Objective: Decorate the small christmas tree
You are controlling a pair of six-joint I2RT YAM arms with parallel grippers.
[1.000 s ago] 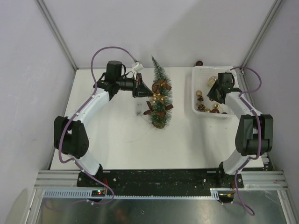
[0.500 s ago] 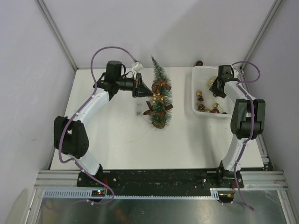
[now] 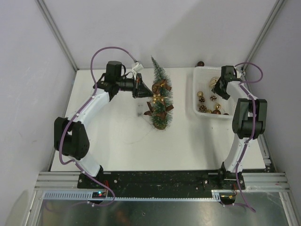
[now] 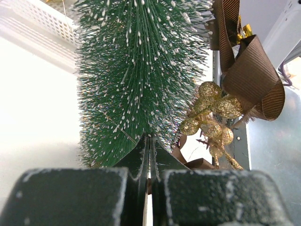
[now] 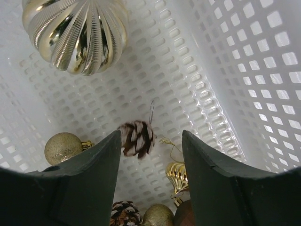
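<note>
I note left gripper [image 4: 149, 141] pinched shut at small christmas tree [image 4: 136, 70]; right gripper [image 5: 151, 136] wide over pinecone [image 5: 136, 139], far-right desk corner.

left fingers [image 4: 141, 157] pressed together, right fingers [image 5: 96, 172] apart

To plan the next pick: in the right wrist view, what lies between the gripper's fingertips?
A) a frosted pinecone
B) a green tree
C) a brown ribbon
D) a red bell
A: the pinecone lies in the basket, framed by the open right gripper.
</note>
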